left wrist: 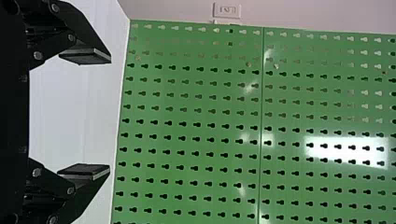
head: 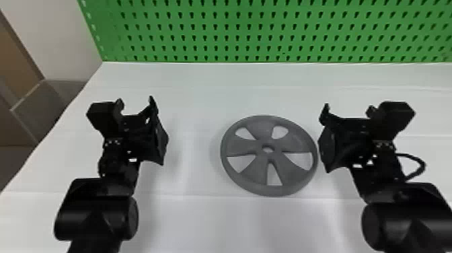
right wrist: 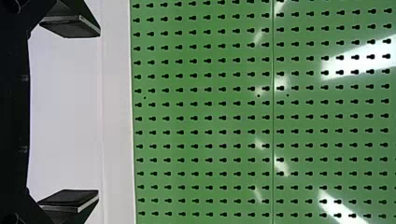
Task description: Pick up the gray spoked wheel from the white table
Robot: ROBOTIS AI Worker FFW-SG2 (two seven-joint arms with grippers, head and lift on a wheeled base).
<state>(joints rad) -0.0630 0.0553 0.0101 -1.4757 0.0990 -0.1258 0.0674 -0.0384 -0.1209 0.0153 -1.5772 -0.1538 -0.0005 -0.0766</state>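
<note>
The gray spoked wheel [head: 247, 179] lies flat on the white table [head: 201, 222], right of the middle in the head view. My left gripper [head: 136, 104] is off to the wheel's left, with a wide strip of table between them. Close by the wheel's right rim is my right gripper [head: 348, 111]; whether they touch, I cannot tell. In the left wrist view the left gripper [left wrist: 85, 113] has its two pads apart and nothing between them. The right gripper [right wrist: 70, 114] in the right wrist view is likewise open, its fingers spread wide around bare space.
A green pegboard [head: 235, 33] stands along the table's back edge. At the far left, beyond the table's slanting side edge, is a gray-brown boxy object [head: 50, 104]. A black cable [head: 417, 165] loops out beside the right wrist.
</note>
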